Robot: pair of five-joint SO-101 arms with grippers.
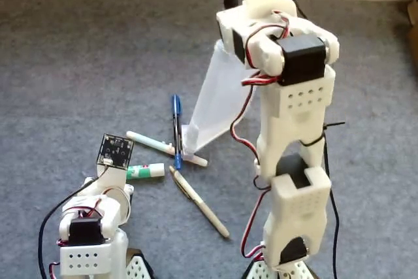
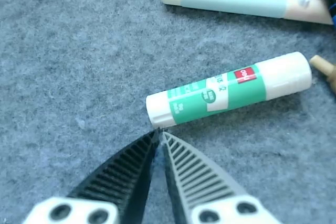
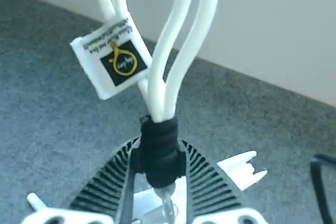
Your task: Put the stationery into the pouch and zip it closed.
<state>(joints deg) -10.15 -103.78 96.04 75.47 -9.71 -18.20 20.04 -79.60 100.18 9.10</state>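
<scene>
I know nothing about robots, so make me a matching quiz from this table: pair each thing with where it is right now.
Things:
1 glue stick
2 pouch
3 blue pen
4 beige pen

Places:
A hanging from the right gripper
B lying across the pale teal pen
C on the table, at the tips of the left gripper
D slanted on the table, one end close to the right arm

Pairs: 1-C, 2-A, 3-B, 4-D
</scene>
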